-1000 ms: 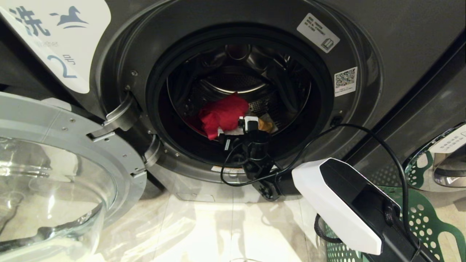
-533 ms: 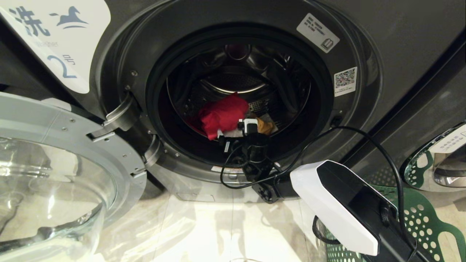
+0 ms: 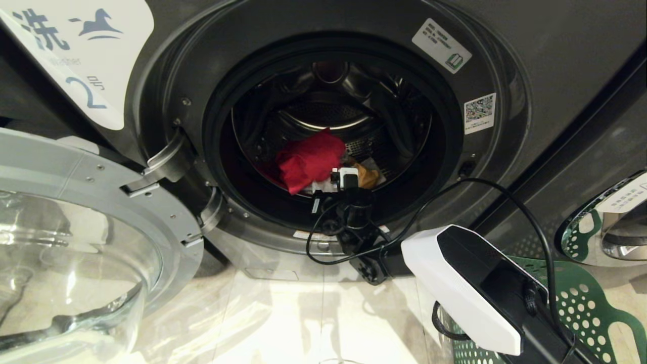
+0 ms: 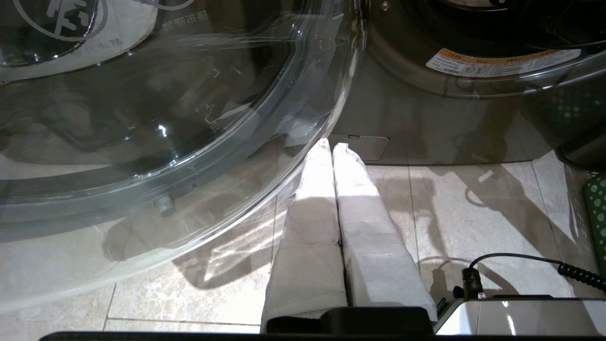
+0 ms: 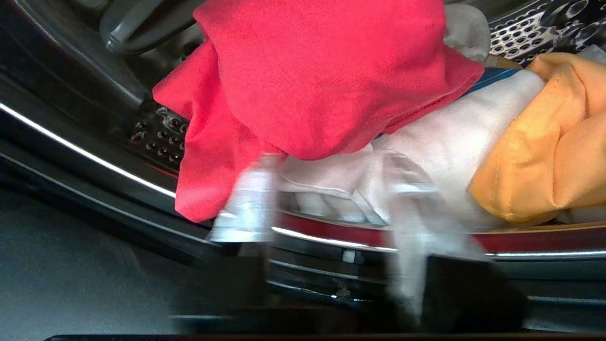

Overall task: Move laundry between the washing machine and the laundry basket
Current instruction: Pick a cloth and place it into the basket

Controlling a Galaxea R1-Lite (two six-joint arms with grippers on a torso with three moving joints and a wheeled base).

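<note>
Head view: the right gripper (image 3: 339,178) is seen reaching through the open mouth of the washing machine (image 3: 505,151), at the front edge of the laundry (image 3: 311,156) that lies low in the drum. In the right wrist view the jaws are blurred; they stand partly apart with white cloth between and around them, and whether the cloth is truly pinched cannot be told. The left gripper (image 4: 331,156) is parked low over the floor tiles beside the glass door (image 4: 142,118), its jaws pressed together and empty.

The step in hand is judged to be the grasp of a garment for removal. It would be done well if a thick fold were taken rather than a thin hem, the jaws closed fully before any pull, and the cloth lifted over the door seal and not dragged across it.

The laundry is a soft, crumpled heap: a red-pink garment (image 5: 307,80) draped on top, a white garment (image 5: 426,142) beneath it, an orange-yellow garment (image 5: 544,142) beside that. The pieces overlap, so more than one may come away together. The laundry basket (image 3: 596,308) stands on the floor at the robot's right, near the machine.
</note>
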